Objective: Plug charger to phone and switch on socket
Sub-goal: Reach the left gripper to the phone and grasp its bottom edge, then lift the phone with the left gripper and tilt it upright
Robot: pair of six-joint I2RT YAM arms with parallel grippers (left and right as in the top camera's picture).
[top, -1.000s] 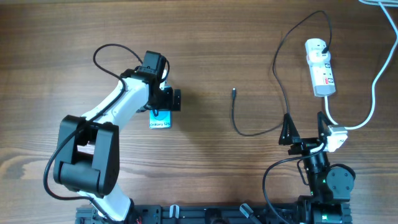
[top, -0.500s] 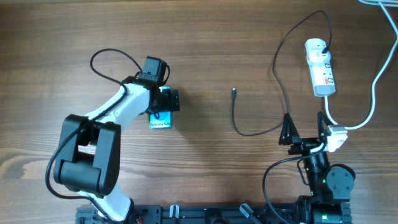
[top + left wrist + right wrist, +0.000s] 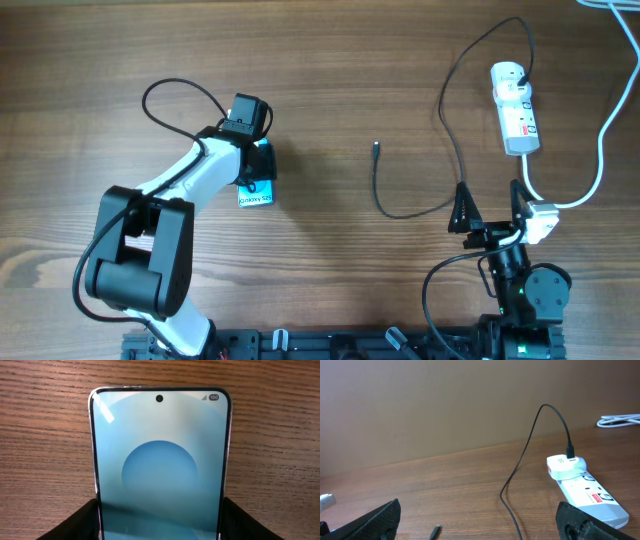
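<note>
The phone [image 3: 257,195] lies flat on the wooden table, cyan screen up, its white "Galaxy S25" band toward the front. My left gripper [image 3: 257,165] is over its far part. In the left wrist view the phone [image 3: 160,450] fills the middle of the frame and both fingers of my left gripper [image 3: 160,512] press its long edges. The charger, a thin black cable [image 3: 445,120], runs from the socket [image 3: 515,110] to a loose tip [image 3: 376,148] at mid-table. My right gripper [image 3: 490,208] is open and empty at the front right. In its wrist view the fingers [image 3: 480,520] frame the tip [image 3: 435,532], the cable [image 3: 520,470] and the socket [image 3: 587,495].
A thick white cord [image 3: 600,150] runs from the socket's near end off the far right edge. A white wrist camera sits beside my right gripper. The black cable loops across the table between tip and socket.
My left gripper's fingers have closed in onto the phone's sides, and the phone has shifted slightly left. The right arm, cable and socket have not moved.
</note>
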